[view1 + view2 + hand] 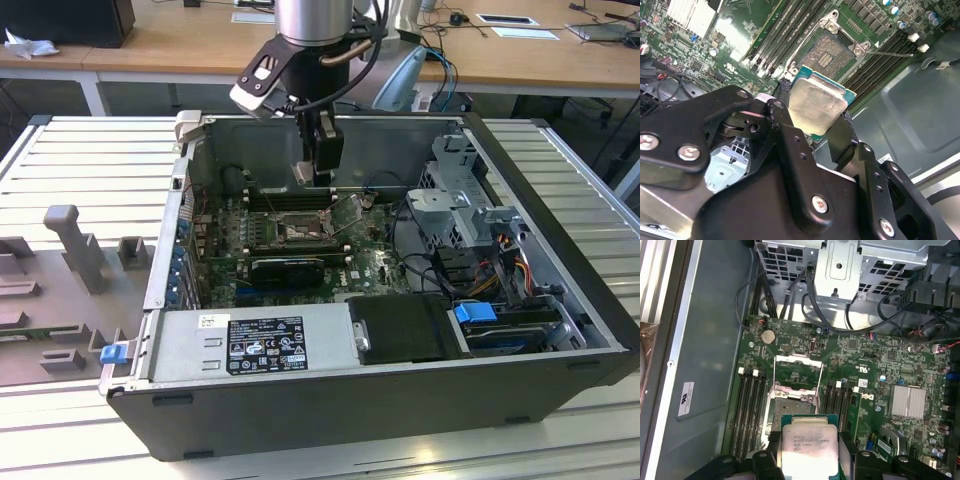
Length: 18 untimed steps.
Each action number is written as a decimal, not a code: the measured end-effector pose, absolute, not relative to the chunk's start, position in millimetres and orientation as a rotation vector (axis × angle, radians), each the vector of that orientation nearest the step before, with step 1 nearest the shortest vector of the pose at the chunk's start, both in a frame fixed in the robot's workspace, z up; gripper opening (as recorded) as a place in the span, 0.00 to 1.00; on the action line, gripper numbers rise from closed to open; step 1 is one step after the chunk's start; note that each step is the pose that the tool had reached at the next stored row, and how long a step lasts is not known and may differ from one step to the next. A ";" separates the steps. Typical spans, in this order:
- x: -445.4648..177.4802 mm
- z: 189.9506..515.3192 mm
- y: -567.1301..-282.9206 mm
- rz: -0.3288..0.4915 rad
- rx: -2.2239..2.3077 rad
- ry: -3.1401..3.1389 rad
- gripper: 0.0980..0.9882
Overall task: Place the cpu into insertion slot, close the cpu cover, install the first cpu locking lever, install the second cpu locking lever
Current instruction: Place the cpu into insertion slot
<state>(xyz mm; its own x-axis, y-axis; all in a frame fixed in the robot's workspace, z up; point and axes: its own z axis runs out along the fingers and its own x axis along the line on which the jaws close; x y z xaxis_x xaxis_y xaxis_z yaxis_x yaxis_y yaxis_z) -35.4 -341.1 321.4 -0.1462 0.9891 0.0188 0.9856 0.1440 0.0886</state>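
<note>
Pincer (816, 107) fingers (785, 107) press against two opposite edges of the cpu (815, 107), gripping it with its pale metal face turned toward both wrist cameras and a green rim showing along its border. In the exterior view the pincer (318, 168) hangs inside the open computer case (400, 400), with the cpu (305, 172) well above the green motherboard (375, 265) and not touching it. The insertion slot (791, 407) lies bare, its dark centre exposed, just beyond the held cpu (807, 447) in the first wrist view. The cpu cover (796, 357) stands swung open at the slot's far side, green board visible through its cut-out middle. A thin metal lever (890, 53) juts out from one corner of the socket. Long black memory slots (751, 405) run along both sides of the socket. A ribbed silver heatsink (907, 402) sits farther out on the board, and a grey drive cage (460, 200) fills the case toward the exterior view's right. The case rests on a ribbed metal tabletop (90, 160), with a grey fixture (75, 245) on the exterior view's left.
</note>
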 end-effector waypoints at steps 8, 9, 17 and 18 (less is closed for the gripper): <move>-35.4 316.7 -341.1 0.123 2.023 2.343 0.50; -35.4 316.3 -341.1 0.123 2.023 2.343 0.50; -35.4 313.2 -341.1 0.123 2.023 2.343 0.50; -35.4 312.8 -341.1 0.123 2.023 2.343 0.50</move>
